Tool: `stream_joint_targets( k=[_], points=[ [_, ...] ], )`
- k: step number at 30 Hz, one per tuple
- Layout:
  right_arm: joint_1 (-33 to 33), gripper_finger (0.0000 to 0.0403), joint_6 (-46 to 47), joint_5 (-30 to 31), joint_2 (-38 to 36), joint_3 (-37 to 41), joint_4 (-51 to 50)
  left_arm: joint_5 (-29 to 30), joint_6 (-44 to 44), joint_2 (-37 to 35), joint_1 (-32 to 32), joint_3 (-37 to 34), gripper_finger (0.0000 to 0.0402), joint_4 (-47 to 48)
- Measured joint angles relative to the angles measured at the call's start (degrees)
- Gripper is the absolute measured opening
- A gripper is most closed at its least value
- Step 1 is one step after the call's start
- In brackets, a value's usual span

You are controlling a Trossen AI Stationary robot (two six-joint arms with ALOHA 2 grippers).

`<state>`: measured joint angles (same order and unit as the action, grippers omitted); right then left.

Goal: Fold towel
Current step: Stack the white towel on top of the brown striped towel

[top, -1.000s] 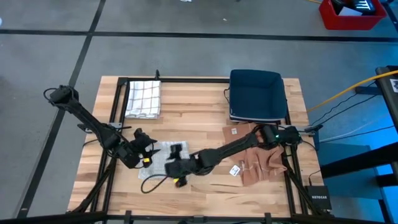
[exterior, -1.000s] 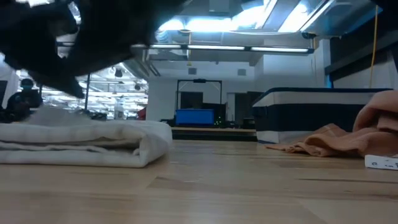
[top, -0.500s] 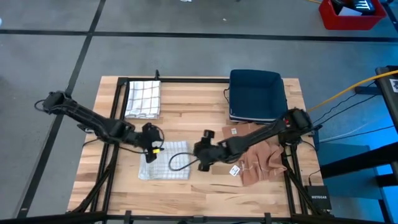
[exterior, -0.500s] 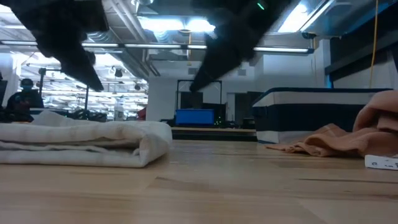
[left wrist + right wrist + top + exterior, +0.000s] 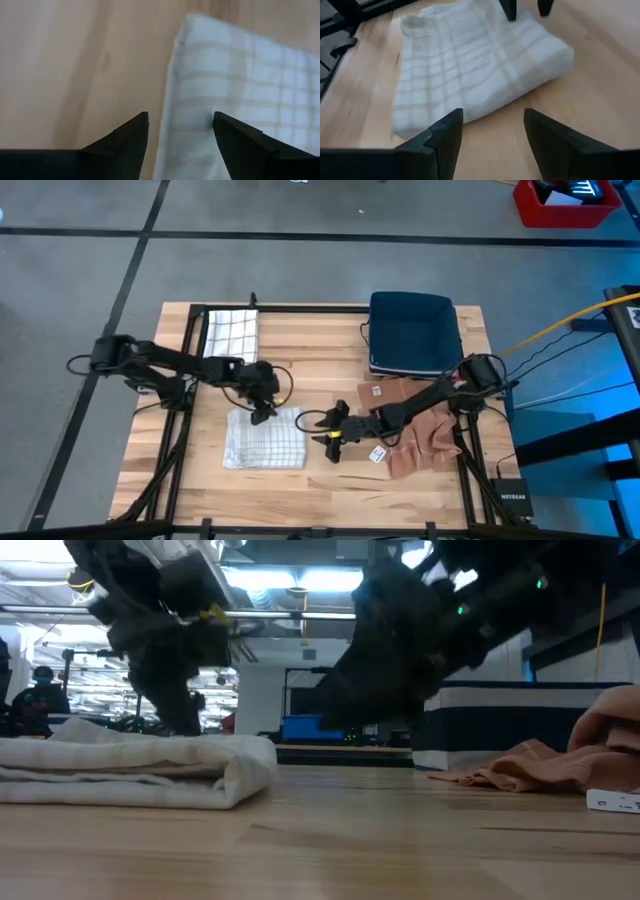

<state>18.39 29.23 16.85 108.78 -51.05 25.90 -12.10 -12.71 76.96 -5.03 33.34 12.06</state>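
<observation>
Here the left pincer (image 5: 263, 416), fingers spread and empty, hangs at the far edge of the folded towel (image 5: 265, 442) on the desk (image 5: 320, 350), apparently just above it, while the right pincer (image 5: 325, 430), likewise parted, sits just beside the towel's right edge.

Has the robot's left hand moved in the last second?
Yes. The left hand moved down and to the right, now above the folded towel.
</observation>
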Motion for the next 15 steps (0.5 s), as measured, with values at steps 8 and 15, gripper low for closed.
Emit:
stream_joint_targets(
  k=[8,15],
  points=[
    [-1.03,0.0214,-1.20,-2.48,8.19,-1.55,4.91,-10.85,2.73,11.28,-1.85,0.22,0.0214,-6.80],
    [-4.44,0.0214,-1.46,-6.56,12.49,-6.00,5.55,-18.18,2.86,16.37,-2.01,0.26,0.0211,-10.82]
  ],
)
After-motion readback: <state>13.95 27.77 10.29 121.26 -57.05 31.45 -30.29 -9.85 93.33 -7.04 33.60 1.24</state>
